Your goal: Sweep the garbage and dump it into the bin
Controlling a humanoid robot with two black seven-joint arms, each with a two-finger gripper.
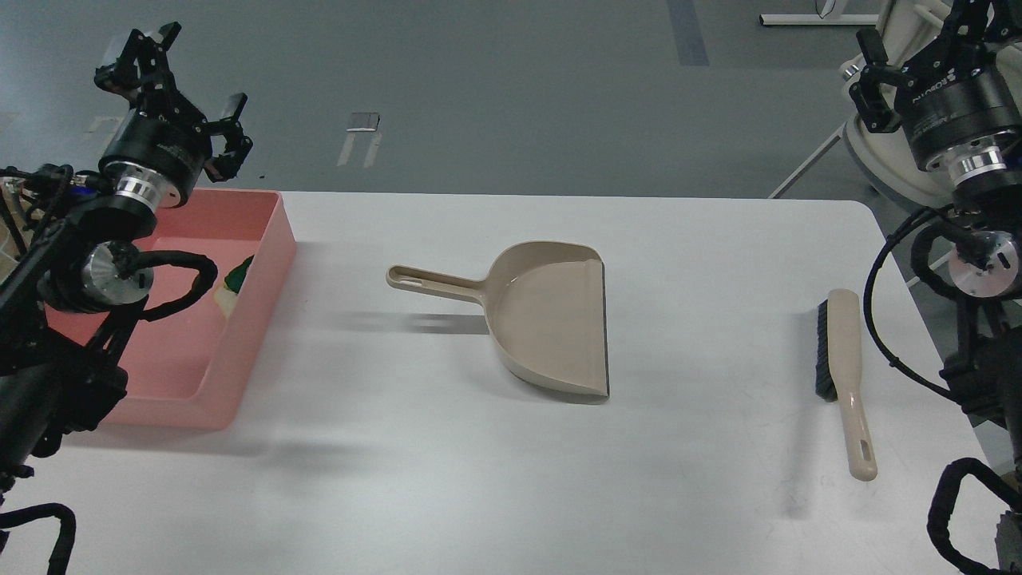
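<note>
Garbage (237, 279) lies inside the pink bin (263, 263), just below and right of my left hand (180, 76), whose fingers are spread wide and empty. Right hand (918, 48) hovers above the desk (559, 479); its fingers I cannot tell apart. Dustpan (543, 319) sits between both hands, brush (846, 375) below the right.

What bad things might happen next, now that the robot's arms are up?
1. The left gripper hangs above the pink bin at the table's left edge; a careless arm move could nudge the bin off.
2. The brush lies near the right edge, beside the right arm's cables, which could snag it.
3. The bin's right wall hides part of the garbage in the bin, so checking it is hard.
</note>
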